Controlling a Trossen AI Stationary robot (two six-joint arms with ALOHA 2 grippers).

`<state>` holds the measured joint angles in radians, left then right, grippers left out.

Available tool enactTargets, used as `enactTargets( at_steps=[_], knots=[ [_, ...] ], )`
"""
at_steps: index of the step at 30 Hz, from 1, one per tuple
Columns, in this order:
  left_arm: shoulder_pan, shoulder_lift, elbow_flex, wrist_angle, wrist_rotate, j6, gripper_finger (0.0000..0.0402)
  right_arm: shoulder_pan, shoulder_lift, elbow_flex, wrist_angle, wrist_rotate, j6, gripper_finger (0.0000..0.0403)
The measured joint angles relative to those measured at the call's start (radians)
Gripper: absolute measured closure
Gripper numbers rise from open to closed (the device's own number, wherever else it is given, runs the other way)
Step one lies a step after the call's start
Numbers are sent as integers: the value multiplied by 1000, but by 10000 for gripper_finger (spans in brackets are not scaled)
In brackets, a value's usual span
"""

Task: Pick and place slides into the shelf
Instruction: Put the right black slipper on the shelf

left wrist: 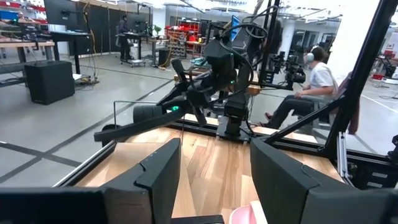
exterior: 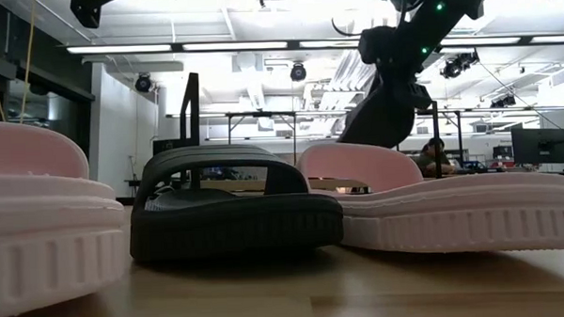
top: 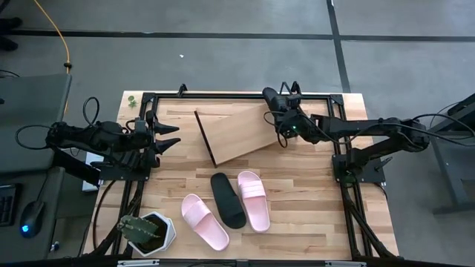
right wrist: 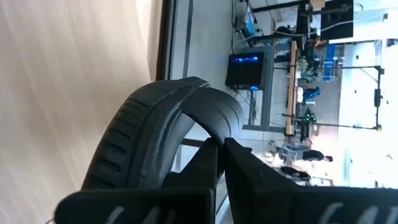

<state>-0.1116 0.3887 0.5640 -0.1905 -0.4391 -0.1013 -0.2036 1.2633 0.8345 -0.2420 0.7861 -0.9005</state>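
**Black slide held at the upper corner of the slanted shelf**

Slanted light-wood shelf board (top: 237, 133) on its thin black wire frame serves as the landmark; it lies on the far half of the wooden tabletop (top: 312, 215). The right gripper (top: 276, 100) sits at the board's far right corner, its fingers (right wrist: 214, 162) pressed together on the wide strap of a black open-toe slide sandal (right wrist: 161, 137); in the right wrist view the sandal hangs beside the pale wood surface, but whether it touches the board cannot be told. The left gripper (top: 172, 136) hovers left of the shelf, clear of it, its fingers (left wrist: 163, 168) spread apart and holding nothing.

Three more slides lie on the tabletop on the near side of the shelf, apart from it: a pale pink slide (top: 204, 220) farthest left, a second black slide (top: 227, 199) in the middle, and another pale pink slide (top: 253, 199) on the right. A potted green plant in a white hexagonal pot (top: 148, 233) stands farther left of these, well apart from the shelf.
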Motion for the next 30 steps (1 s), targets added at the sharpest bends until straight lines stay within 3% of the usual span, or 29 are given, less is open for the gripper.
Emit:
enactTargets(
  at_steps=[22, 30],
  knots=[
    [0, 0, 0, 1, 0, -1, 224, 1, 0, 0, -179, -5, 83, 403],
    [0, 0, 0, 2, 0, -1, 224, 1, 0, 0, -232, -106, 159, 403]
  ],
)
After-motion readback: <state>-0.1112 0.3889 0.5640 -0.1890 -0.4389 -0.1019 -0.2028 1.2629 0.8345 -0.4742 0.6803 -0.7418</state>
